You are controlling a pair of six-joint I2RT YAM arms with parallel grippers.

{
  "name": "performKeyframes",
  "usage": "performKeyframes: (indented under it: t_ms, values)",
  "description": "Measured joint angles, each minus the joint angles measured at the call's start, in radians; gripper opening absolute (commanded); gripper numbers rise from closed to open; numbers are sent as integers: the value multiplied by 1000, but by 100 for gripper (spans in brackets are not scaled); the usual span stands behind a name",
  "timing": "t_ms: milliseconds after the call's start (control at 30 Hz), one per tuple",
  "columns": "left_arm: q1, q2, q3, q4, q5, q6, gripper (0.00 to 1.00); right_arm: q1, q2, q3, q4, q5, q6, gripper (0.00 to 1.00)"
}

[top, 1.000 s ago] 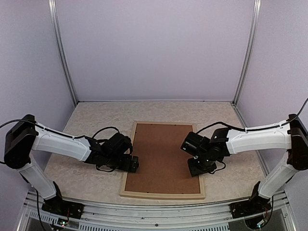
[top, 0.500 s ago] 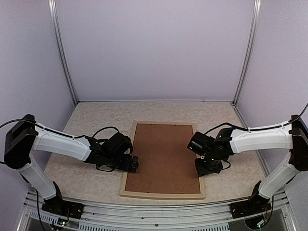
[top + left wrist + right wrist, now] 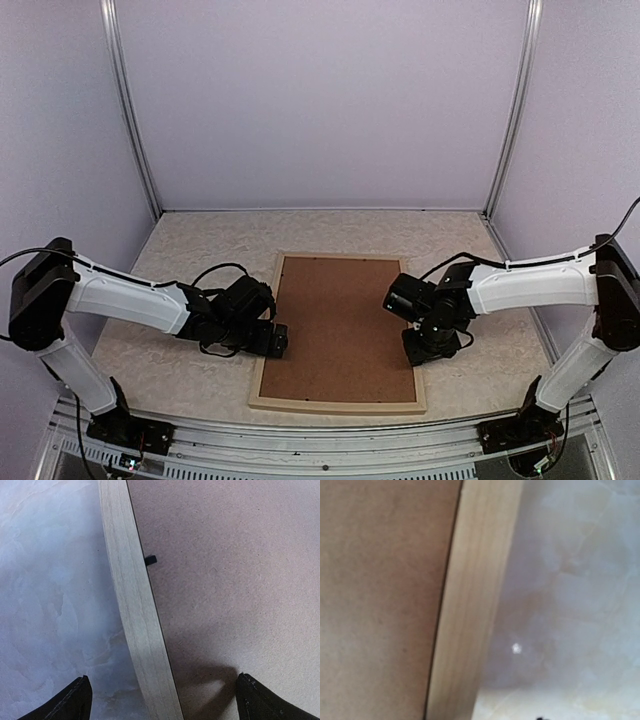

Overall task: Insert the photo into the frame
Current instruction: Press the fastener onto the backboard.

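Observation:
The frame (image 3: 335,405) of pale wood lies flat in the middle of the table, filled by a brown backing board (image 3: 335,320). The photo is hidden. My left gripper (image 3: 276,340) is low at the frame's left rail (image 3: 132,610) and open. One fingertip (image 3: 80,695) is over the table and the other over the board (image 3: 225,580). My right gripper (image 3: 430,347) hangs low over the right rail (image 3: 475,605). Its fingers stay almost wholly out of the right wrist view, so their spread does not show.
A small black tab (image 3: 150,559) sits at the inner edge of the left rail. Marbled tabletop (image 3: 200,250) surrounds the frame. Lilac walls enclose the back and sides, and a metal rail (image 3: 320,440) runs along the near edge.
My right gripper has shifted right, from over the board to the frame's right rail. The left arm and the frame have not moved.

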State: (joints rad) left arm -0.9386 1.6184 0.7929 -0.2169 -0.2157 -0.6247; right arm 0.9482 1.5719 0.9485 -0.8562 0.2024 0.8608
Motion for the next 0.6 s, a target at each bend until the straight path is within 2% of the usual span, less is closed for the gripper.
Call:
performKeyframes:
  t_ms: [600]
  values:
    - [0,2,0,5,1,0,99,69,144,138,-142,95,34,46]
